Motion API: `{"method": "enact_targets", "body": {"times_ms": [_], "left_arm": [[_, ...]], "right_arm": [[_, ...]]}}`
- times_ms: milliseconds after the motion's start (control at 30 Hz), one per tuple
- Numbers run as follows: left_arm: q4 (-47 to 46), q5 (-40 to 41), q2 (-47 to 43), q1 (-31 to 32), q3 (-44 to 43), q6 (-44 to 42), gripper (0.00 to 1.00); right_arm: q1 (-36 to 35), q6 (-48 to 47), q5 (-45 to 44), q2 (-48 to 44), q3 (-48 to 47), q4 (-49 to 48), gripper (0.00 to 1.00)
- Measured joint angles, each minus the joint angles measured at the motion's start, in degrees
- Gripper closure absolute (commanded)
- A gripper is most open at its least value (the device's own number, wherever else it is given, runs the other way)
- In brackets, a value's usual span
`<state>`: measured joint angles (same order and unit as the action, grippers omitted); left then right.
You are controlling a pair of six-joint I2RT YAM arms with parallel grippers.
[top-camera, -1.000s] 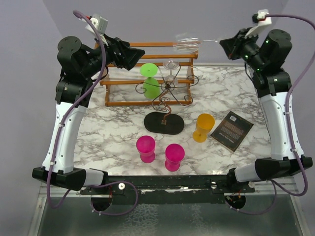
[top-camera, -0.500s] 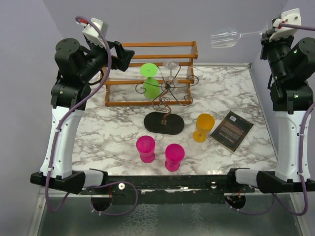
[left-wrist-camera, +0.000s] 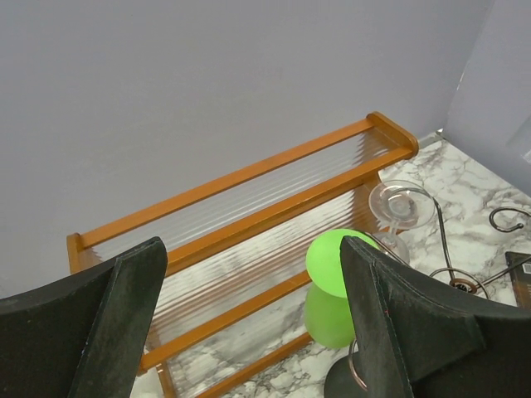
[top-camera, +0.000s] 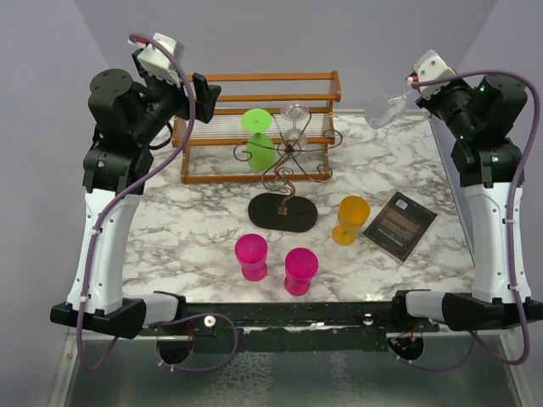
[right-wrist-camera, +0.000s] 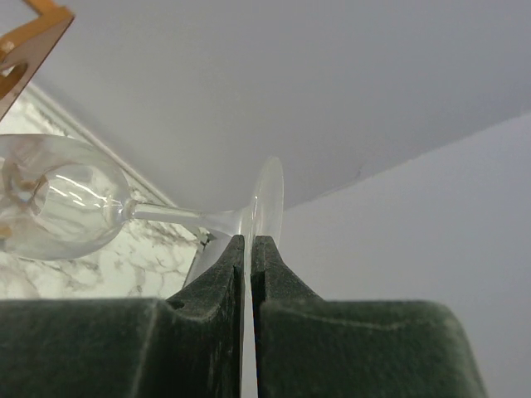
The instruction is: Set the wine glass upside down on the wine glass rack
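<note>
My right gripper [top-camera: 422, 91] is shut on the foot of a clear wine glass [top-camera: 386, 108], held high at the back right; in the right wrist view the glass [right-wrist-camera: 58, 197] lies sideways, its foot pinched between the jaws [right-wrist-camera: 250, 245]. The wine glass rack [top-camera: 288, 165], a dark wire stand with scroll arms on a black oval base [top-camera: 282, 211], stands mid-table. A green glass [top-camera: 258, 136] and a clear glass [top-camera: 294, 119] hang on it upside down; both show in the left wrist view [left-wrist-camera: 336, 286] [left-wrist-camera: 401, 205]. My left gripper [top-camera: 204, 95] is open and empty above the wooden shelf.
An orange-brown slatted wooden shelf [top-camera: 254, 80] stands behind the rack. Two magenta cups [top-camera: 251, 256] [top-camera: 300, 270] and an orange cup [top-camera: 350, 220] stand at the front. A dark booklet [top-camera: 400, 224] lies at the right on the marble table [top-camera: 187, 229].
My right arm swung the clear glass from above the shelf out to the far right, then back down toward the table's back right corner, bowl now lower. My left arm drew back slightly.
</note>
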<state>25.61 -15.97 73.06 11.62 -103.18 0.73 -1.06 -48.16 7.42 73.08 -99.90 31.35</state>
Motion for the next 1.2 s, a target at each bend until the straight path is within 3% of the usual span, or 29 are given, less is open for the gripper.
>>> {"method": "enact_targets", "body": {"times_ms": [167, 433, 1200], "left_arm": [[0.44, 0.61, -0.13, -0.28, 0.15, -1.14, 0.11], [2.03, 2.38, -0.66, -0.94, 1.18, -2.95, 0.01], [2.75, 3.87, -0.96, -4.17, 4.46, -4.17, 0.01]], "right_arm": [[0.00, -7.48, 4.68, 0.81, 2.40, 3.28, 0.98], [-0.98, -16.74, 13.60, 3.41, 3.21, 8.17, 0.98], [-18.40, -33.79, 21.81, 14.43, -1.81, 14.80, 0.97]]}}
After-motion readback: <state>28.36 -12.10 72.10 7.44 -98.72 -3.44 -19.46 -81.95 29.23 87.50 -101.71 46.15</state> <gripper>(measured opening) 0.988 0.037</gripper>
